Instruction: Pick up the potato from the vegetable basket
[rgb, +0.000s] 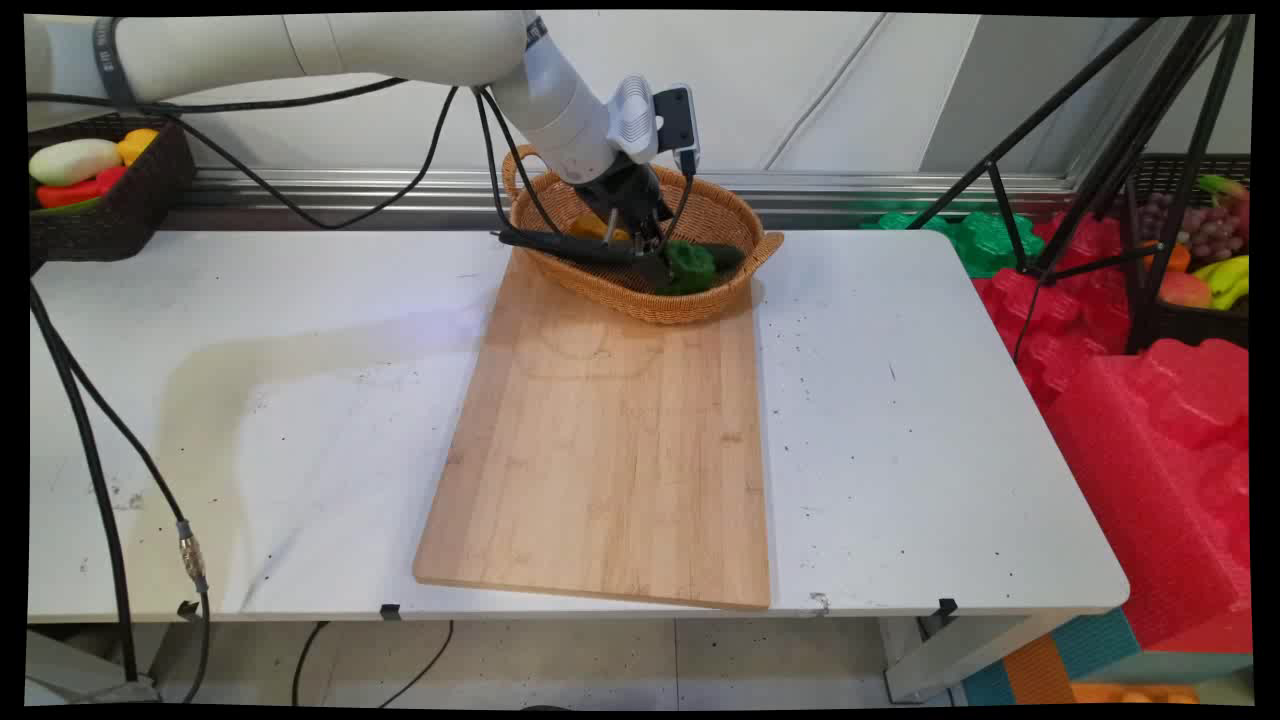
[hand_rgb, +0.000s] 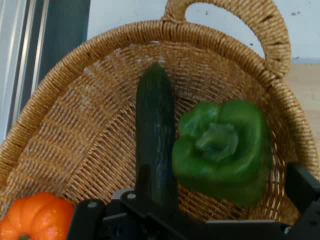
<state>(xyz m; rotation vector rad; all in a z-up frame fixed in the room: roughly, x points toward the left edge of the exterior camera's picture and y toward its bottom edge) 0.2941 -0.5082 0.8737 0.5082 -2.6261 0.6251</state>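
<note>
My gripper (rgb: 643, 238) reaches down into a woven wicker basket (rgb: 735, 215) at the far end of a wooden board (rgb: 610, 450). In the hand view the gripper (hand_rgb: 192, 202) is open, its fingers (hand_rgb: 301, 186) spread wide low in the picture. A dark green cucumber (hand_rgb: 156, 145) lies lengthwise between them, its near end under the linkage. A green bell pepper (hand_rgb: 222, 150) sits touching the cucumber's right side, also within the span of the fingers. An orange vegetable (hand_rgb: 35, 220) lies outside the left finger. In the main view the pepper (rgb: 688, 266) and the cucumber (rgb: 728, 254) show just right of the gripper.
A dark basket (rgb: 120, 205) with white, yellow and red vegetables stands at the table's far left. Black cables (rgb: 95, 470) hang along the left side. Right of the table are red foam blocks (rgb: 1150, 420), a black tripod (rgb: 1110, 150) and a crate of fruit (rgb: 1205, 250).
</note>
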